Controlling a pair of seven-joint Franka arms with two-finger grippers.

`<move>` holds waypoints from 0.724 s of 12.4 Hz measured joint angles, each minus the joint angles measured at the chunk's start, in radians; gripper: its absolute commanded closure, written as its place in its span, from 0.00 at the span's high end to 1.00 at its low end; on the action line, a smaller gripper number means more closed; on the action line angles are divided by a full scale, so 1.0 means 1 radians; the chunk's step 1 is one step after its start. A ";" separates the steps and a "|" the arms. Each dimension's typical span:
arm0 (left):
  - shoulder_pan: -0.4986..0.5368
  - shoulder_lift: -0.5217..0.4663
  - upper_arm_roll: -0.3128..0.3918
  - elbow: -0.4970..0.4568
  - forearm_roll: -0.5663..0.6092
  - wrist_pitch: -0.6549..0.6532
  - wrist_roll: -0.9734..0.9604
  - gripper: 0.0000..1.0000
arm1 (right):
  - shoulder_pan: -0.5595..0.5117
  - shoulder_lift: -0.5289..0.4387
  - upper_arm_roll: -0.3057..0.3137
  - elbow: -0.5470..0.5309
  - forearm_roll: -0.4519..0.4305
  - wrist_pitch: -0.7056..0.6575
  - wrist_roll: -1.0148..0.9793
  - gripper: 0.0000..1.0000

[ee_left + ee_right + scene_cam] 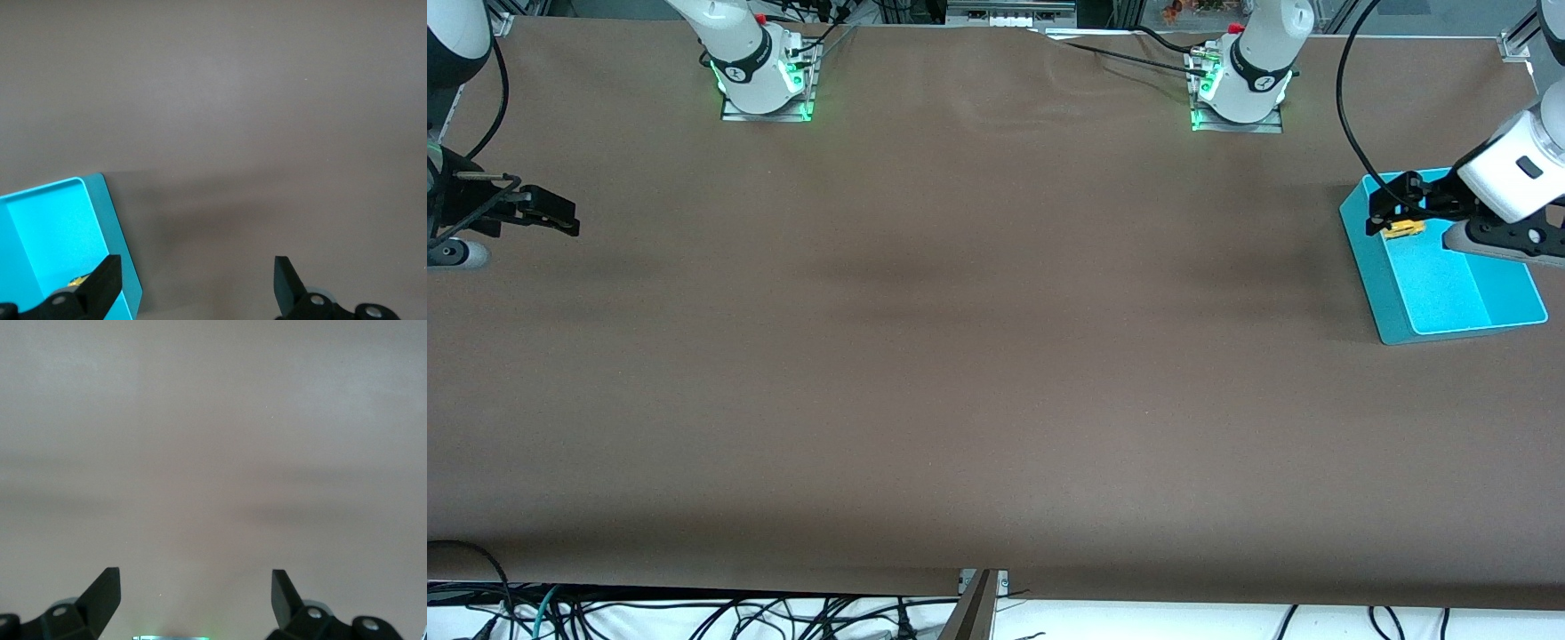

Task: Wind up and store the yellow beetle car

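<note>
Brown cloth [978,373] covers the whole wide table, bare except at the left arm's end. 2 white Franka arms are mounted along its upper edge in the front view.

Teal rectangular plastic bin [1458,293], an open tray with low walls, sits at the left arm's end of the table. It is the largest loose object in view.

Left gripper [1392,209] hangs over the corner of the bin that lies farther from the front camera. Its 2 black fingers [103,283] stand wide apart in the left wrist view, with nothing between them.

Right gripper [560,218] waits over bare cloth at the right arm's end, well apart from the bin. Its fingers [107,593] are likewise spread wide and hold nothing.

Yellow beetle car [1402,229], a tiny rounded yellow toy with dark windows, lies far below the left gripper's fingertips, apparently on the bin floor beside the wall; whether it rests there or is still dropping cannot be told. Its long axis runs roughly crosswise to the fingers, along the table's length. In the left wrist view only a yellow sliver [79,280] shows beside 1 finger.

Judgement: the left arm is by far the nearer, and the car looks already stored, so the coming move is probably a clean lift away from the bin.
</note>
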 measured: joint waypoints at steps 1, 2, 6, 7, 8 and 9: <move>-0.006 -0.001 0.003 0.002 0.000 0.000 -0.040 1.00 | 0.000 0.000 0.000 0.000 0.000 0.000 0.000 1.00; -0.013 -0.003 0.001 0.006 0.000 -0.006 -0.074 1.00 | 0.000 0.000 0.000 0.000 0.000 0.000 0.000 1.00; -0.031 -0.010 -0.001 0.017 0.000 -0.031 -0.123 1.00 | 0.000 0.000 0.000 0.000 0.000 0.000 0.000 1.00; -0.031 -0.010 0.000 0.017 0.000 -0.031 -0.126 1.00 | 0.000 0.000 0.000 0.000 0.000 0.000 0.000 1.00; -0.031 -0.010 0.000 0.017 0.000 -0.031 -0.133 1.00 | 0.000 0.000 0.000 0.000 0.000 0.000 0.000 1.00; -0.031 -0.010 0.000 0.017 0.000 -0.031 -0.136 1.00 | 0.000 0.000 0.000 0.000 0.000 0.000 0.000 1.00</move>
